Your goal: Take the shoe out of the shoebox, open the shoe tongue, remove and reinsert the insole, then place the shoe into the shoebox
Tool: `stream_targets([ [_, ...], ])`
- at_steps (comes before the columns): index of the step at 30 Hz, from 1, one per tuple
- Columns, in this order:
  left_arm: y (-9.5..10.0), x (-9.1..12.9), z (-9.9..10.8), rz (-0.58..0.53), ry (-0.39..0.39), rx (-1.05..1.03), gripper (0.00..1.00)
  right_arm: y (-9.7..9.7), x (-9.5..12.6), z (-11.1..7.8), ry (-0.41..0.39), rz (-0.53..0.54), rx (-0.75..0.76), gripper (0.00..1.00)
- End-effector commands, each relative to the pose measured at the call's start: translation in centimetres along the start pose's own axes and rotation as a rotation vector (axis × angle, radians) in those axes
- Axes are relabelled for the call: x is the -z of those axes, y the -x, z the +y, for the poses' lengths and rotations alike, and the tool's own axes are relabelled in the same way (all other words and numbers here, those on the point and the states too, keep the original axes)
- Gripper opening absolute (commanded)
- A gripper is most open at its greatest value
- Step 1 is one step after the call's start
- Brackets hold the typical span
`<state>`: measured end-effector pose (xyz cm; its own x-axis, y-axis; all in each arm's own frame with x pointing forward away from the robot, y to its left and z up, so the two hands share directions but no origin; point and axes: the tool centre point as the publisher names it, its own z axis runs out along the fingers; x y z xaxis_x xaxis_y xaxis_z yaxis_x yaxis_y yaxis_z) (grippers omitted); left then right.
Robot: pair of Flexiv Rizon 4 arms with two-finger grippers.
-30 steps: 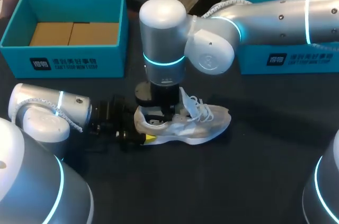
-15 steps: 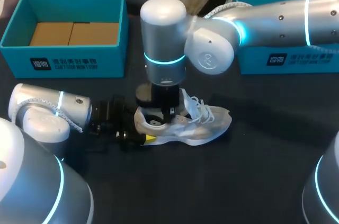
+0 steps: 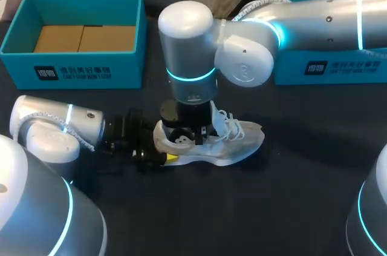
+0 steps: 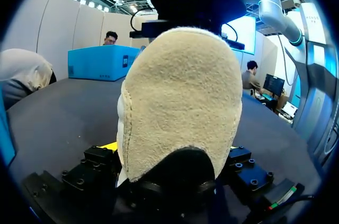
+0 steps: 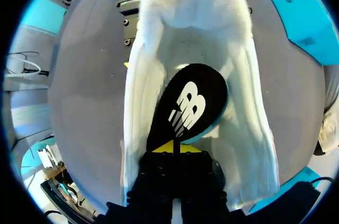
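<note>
Two steps judged done: shoe out of the box and tongue apparently raised; insole work in hand.
Shoe (image 3: 233,141) lay on its sole on the surface (image 3: 254,207), well apart from the box (image 3: 91,71). Left tool (image 3: 163,150) was clamped on the heel from both sides. Right tool (image 5: 174,150) stood down in the opening, tips together at the middle of the insole (image 5: 188,107), apparently pinching it. Insole not yet out; outstanding were removal, reinsertion and return to the box.
</note>
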<state>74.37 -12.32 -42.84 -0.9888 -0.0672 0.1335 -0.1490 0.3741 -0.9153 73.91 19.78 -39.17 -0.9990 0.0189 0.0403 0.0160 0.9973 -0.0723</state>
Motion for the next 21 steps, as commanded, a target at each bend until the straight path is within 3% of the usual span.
stream_targets([
  [1, 0.1, -0.2, 0.4, -0.002, 0.004, 0.001, 0.00, -0.2, 1.6, -1.3, 0.008, -0.020, -0.001, 0.00],
  [21, 0.1, -0.2, 0.4, -0.002, 0.004, 0.001, 0.00, 2.2, 5.2, -2.0, 0.064, -0.054, 0.023, 0.00],
])
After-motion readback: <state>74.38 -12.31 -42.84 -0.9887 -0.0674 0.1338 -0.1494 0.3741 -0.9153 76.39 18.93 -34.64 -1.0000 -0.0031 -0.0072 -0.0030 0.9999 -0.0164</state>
